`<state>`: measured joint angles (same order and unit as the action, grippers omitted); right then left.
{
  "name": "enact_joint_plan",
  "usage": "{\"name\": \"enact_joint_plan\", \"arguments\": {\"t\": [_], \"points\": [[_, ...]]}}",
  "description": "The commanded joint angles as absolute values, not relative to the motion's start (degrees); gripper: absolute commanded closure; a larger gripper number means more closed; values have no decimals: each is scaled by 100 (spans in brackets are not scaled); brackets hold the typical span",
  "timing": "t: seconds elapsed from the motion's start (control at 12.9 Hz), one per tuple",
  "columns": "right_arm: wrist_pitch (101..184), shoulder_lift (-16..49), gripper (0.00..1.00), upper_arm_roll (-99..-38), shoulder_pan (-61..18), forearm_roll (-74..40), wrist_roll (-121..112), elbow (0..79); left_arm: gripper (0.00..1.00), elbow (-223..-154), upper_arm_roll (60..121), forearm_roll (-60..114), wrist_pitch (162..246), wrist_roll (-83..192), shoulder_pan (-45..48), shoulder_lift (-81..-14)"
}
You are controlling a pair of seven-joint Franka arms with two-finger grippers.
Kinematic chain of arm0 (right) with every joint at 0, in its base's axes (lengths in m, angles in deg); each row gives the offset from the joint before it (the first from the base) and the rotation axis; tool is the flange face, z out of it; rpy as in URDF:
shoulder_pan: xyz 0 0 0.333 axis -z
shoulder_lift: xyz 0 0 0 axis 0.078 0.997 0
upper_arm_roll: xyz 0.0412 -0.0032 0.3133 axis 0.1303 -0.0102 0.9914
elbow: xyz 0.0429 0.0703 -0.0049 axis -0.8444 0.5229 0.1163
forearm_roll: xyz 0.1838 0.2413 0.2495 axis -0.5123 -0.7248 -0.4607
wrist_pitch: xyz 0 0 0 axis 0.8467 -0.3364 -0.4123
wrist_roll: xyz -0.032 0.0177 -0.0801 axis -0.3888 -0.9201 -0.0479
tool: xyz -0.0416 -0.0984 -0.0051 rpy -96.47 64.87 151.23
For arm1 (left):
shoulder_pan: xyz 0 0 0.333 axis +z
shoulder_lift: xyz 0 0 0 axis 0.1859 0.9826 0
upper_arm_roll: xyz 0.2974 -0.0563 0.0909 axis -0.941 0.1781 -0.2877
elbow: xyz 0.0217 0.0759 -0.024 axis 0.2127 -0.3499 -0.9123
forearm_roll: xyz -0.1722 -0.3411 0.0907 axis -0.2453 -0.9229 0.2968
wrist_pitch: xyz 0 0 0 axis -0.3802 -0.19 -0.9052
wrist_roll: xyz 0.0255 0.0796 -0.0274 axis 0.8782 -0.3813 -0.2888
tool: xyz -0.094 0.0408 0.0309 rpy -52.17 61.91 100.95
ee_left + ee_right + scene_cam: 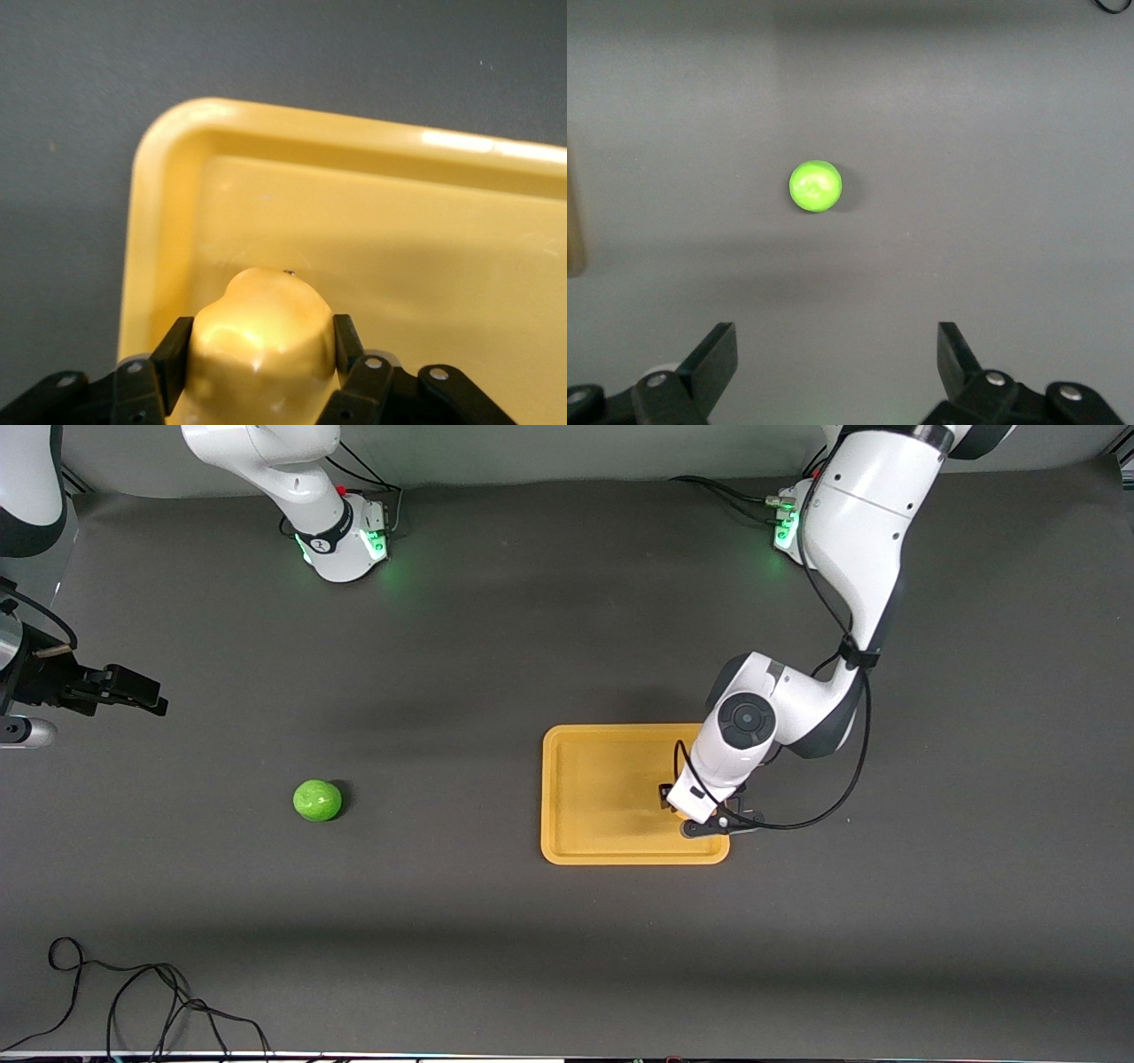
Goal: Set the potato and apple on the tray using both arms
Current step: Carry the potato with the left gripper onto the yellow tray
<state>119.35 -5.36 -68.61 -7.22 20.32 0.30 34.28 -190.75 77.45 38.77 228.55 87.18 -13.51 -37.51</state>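
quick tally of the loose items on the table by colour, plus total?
Green: 1, the small glossy green apple, on the bare table toward the right arm's end.
Yellow-tan: 1, the lumpy potato, gripped by the left gripper over the tray.
Orange-yellow: 1, the flat rectangular plastic tray.
Black: 1, a loose cable nearest the front camera.
Total: 4
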Motion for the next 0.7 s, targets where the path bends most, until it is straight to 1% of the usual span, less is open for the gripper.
{"name": "enact_joint_plan", "arguments": {"t": [0.0,0.08,0.16,0.23,0.31,0.47,0.62], "points": [[11956,-566,0,-6879,-737,2041,87,3485,58,-18920,7633,4007,22946,8988,-1530,-3593],[11956,-566,0,-6879,-737,2032,87,3485,58,-18929,7633,4025,23052,8988,-1530,-3566],[11956,-566,0,-6879,-737,2041,87,3485,55,-18929,7633,4033,23088,8988,-1539,-3540],[11956,-566,0,-6879,-737,2041,87,3485,45,-18929,7633,4025,23088,9005,-1539,-3522],[11956,-575,0,-6879,-737,2032,87,3485,22,-18937,7633,4033,23123,9023,-1539,-3522],[11956,-566,0,-6879,-737,2041,87,3485,5,-18946,7633,4034,23202,9023,-1539,-3505],[11956,-566,0,-6879,-737,2041,87,3485,1,-18946,7624,4034,23202,9032,-1539,-3496]]}}
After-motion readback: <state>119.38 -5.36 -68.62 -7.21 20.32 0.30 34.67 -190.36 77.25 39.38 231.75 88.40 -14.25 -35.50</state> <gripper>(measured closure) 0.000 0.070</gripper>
